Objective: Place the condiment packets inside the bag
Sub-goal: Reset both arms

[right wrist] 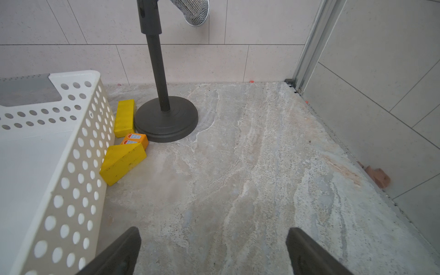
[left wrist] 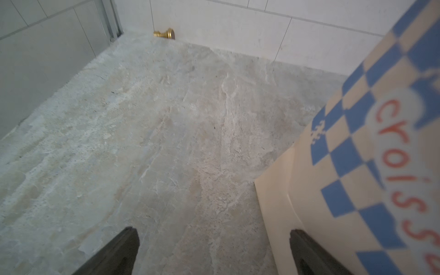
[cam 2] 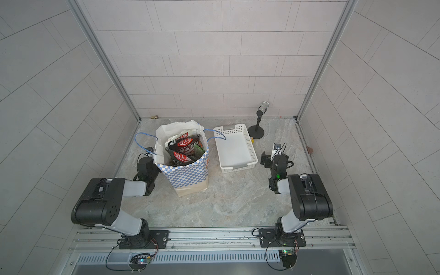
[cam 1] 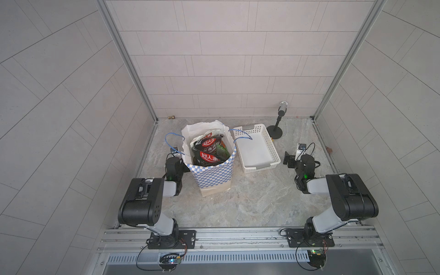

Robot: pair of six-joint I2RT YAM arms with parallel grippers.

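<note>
Left gripper (left wrist: pixel 212 232) is spread wide and empty, parked just beside the bag (cam 1: pixel 209 176). Right gripper (right wrist: pixel 214 229) is also wide apart with nothing in it, next to the white basket (cam 1: pixel 258 148). Condiment packets (cam 1: pixel 208 152) are stuffed in the bag, which stands upright on the stone tabletop (cam 1: pixel 238 202).

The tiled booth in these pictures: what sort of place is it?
Probably a robot test cell, not a real room: two robot arms bolted to a metal rail, tile-look walls held in aluminium framing, and a stone-look tabletop with a paper bag and basket.
</note>
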